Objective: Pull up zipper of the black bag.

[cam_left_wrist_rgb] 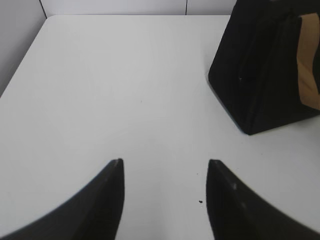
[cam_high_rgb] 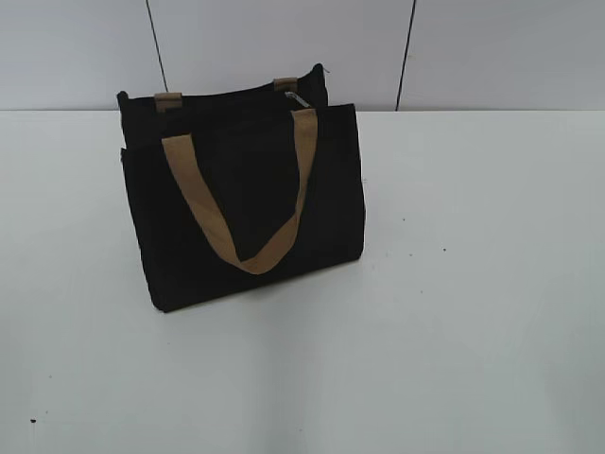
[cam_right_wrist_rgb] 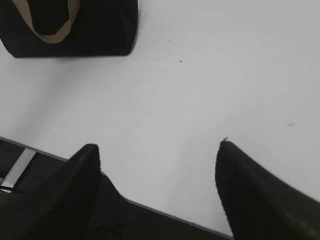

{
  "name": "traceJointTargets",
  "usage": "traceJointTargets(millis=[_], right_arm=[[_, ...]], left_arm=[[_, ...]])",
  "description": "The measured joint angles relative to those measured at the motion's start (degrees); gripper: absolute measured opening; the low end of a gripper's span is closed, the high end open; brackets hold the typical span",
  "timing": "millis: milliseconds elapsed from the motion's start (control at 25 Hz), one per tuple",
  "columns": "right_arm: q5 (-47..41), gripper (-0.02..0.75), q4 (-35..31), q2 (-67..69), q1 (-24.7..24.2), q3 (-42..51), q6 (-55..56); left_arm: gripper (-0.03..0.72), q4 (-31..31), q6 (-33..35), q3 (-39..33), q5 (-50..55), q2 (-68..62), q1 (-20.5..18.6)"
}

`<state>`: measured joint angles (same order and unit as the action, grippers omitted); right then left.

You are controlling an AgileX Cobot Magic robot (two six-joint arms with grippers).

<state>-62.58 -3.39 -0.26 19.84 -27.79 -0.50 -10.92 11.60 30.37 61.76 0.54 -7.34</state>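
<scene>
The black bag (cam_high_rgb: 255,203) stands upright on the white table, left of middle in the exterior view, with a tan handle (cam_high_rgb: 248,213) hanging down its front panel. A small silvery bit, likely the zipper pull (cam_high_rgb: 292,96), shows at the top right edge; the zipper line itself is hard to make out. The bag's side shows at the right of the left wrist view (cam_left_wrist_rgb: 260,70) and its lower front at the top left of the right wrist view (cam_right_wrist_rgb: 95,30). My left gripper (cam_left_wrist_rgb: 165,162) is open and empty over bare table. My right gripper (cam_right_wrist_rgb: 157,145) is open and empty near the table's front edge.
The white table (cam_high_rgb: 473,284) ends at a grey panelled wall (cam_high_rgb: 284,47) behind the bag. Its front edge (cam_right_wrist_rgb: 150,210) runs under my right gripper. Neither arm shows in the exterior view.
</scene>
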Motion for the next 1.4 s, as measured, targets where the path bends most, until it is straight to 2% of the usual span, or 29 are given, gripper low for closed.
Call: traceJointTargets(millis=[560,680,840,960,1400], right_arm=[[-0.3,0.546,-0.3,-0.1,-0.4,0.0,-0.3],[-0.3,0.546,-0.3,-0.1,-4.8,0.0,-0.3],[-0.3,0.546,-0.4,-0.1,-16.1,0.0,-0.3],[-0.3,0.546,-0.4,-0.1,-22.3,0.0,-0.3],[-0.3,0.546,-0.7,-0.1,-22.3,0.0,-0.3]], left_arm=[[0.397,0.3,-0.2,-0.1,-0.1,0.0,0.1],[0.396,1.1,-0.2,-0.1,-0.1,0.0,1.7],[0.396,1.4,-0.2,-0.1,-0.2,0.0,4.0],[0.396,1.4,-0.2,-0.1,-0.2,0.0,4.5],[0.396,1.4,-0.2,-0.1,-0.2,0.0,4.5]])
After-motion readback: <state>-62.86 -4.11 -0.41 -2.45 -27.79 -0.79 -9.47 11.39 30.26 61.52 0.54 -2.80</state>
